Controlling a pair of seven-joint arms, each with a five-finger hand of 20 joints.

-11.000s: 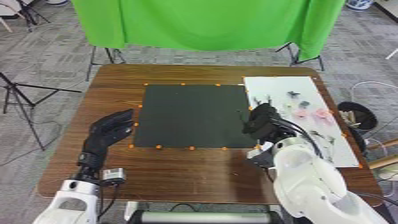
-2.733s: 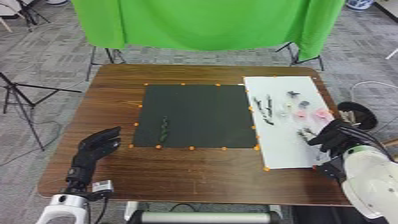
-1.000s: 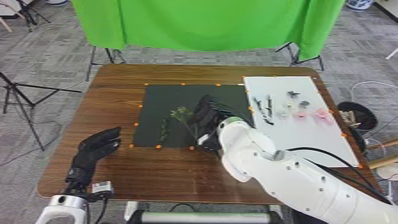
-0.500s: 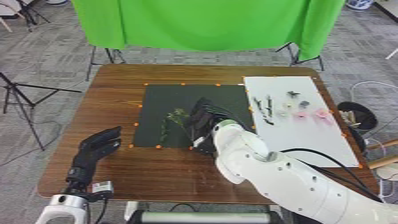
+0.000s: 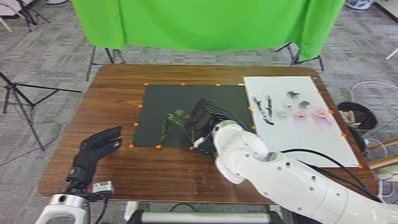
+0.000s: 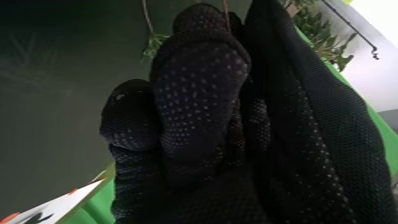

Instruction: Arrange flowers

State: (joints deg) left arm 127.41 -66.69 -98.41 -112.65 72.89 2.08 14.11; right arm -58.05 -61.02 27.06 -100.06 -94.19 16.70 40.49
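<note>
Over the dark mat [image 5: 178,97], have leafy sprig [image 5: 179,118] by thin stem, apparently pinched in right hand [image 5: 203,117]. Left of mat, see left hand [image 5: 99,143] with fingers relaxed. Expect feather weight, springy stem, soft easily bruised leaves. Hold bare stem, clear of leaves; squeeze lightly to avoid snapping.

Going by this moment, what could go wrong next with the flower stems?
The leafy sprig is right beside the right hand, so lifting away might drag it askew. It also sits close to the dark green stem, and the two could tangle. The black cable over the white sheet might brush the pink flowers if the arm swings back.
</note>
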